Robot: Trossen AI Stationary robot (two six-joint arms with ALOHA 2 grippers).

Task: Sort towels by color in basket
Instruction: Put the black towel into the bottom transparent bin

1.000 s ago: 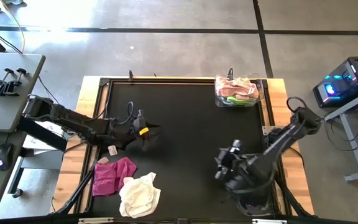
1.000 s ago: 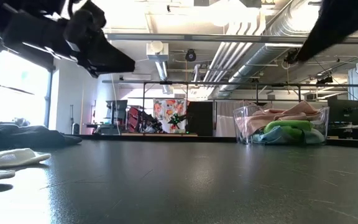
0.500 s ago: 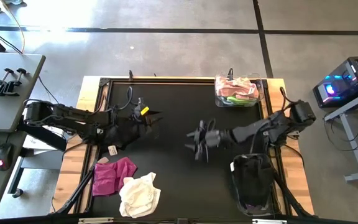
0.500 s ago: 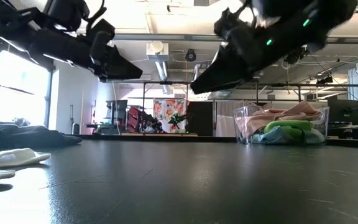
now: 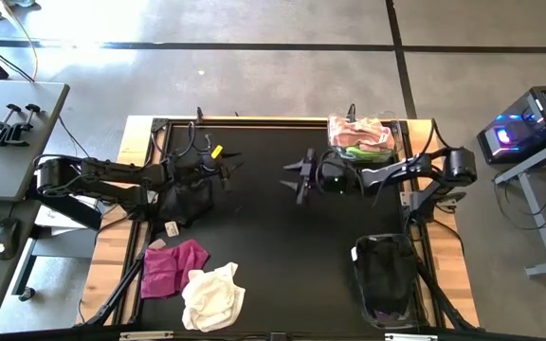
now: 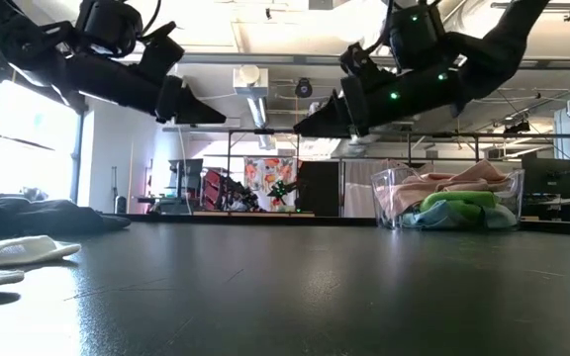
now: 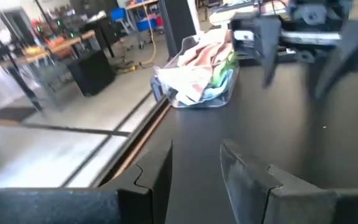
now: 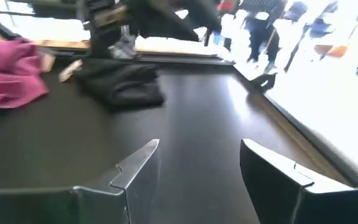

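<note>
Both arms are up off the desk (image 5: 282, 256) right now, facing each other across the middle. The left end effector (image 5: 227, 169) has its fingers spread with nothing between them, and a black towel (image 5: 183, 201) lies on the desk just below and behind it. Further forward on that same side are the magenta towel (image 5: 172, 267) and the cream towel (image 5: 213, 296), touching each other near the desk's front edge. The right end effector (image 5: 297, 175) is spread too and holds nothing. Behind it, at the far corner, sits the clear basket (image 5: 392, 148) with a peach-pink towel (image 5: 360, 131) on top and a lime green towel (image 6: 453, 201) under it, plus something pale blue at the bottom.
</note>
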